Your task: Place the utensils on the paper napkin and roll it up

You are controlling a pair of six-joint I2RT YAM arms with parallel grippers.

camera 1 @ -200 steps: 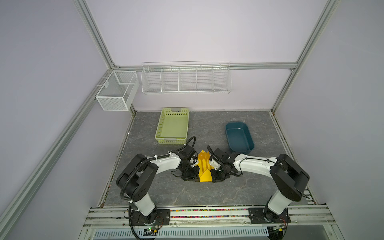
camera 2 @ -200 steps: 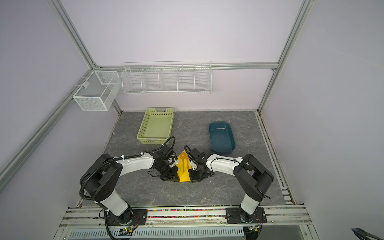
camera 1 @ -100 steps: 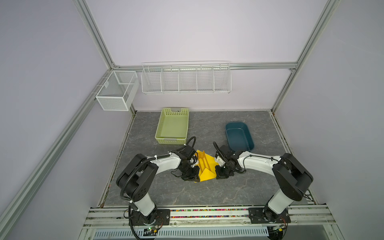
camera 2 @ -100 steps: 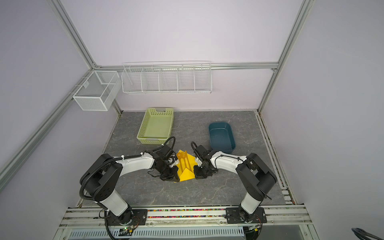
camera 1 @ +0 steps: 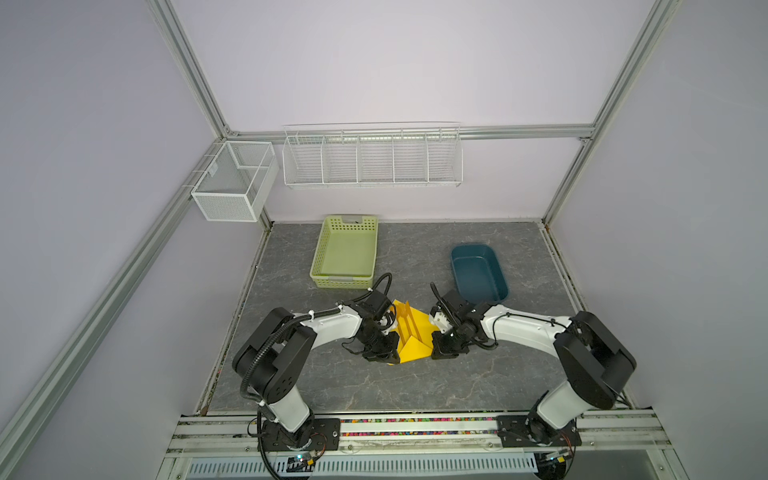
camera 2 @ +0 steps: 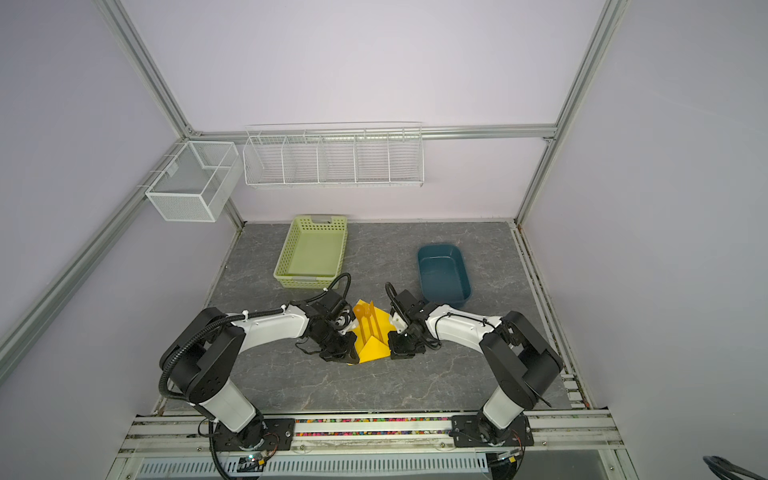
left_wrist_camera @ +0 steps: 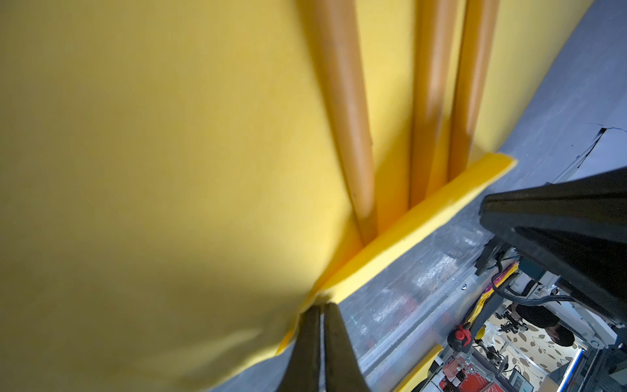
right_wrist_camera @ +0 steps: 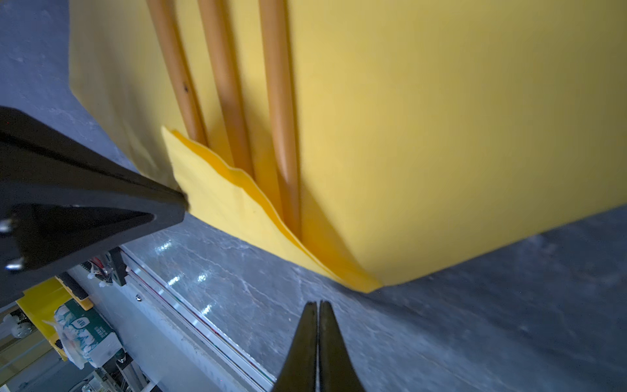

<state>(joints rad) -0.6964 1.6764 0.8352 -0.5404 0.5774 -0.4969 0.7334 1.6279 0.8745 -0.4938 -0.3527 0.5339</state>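
The yellow paper napkin lies on the grey table between both arms, its near edge folded up over the handle ends of the utensils. Three orange-brown handles run side by side under that flap. My left gripper is shut on the napkin's near left corner, and the sheet's left side stands raised beside it. My right gripper is shut on nothing, just off the napkin's near right corner, low over the table.
A green basket stands behind the left arm and a dark blue bin behind the right arm. White wire racks hang on the back wall. The table's front rail runs in front of both grippers.
My right gripper has drawn away to the right, off the napkin. The napkin's right side has dropped and spread flat. The left gripper has stayed in place.
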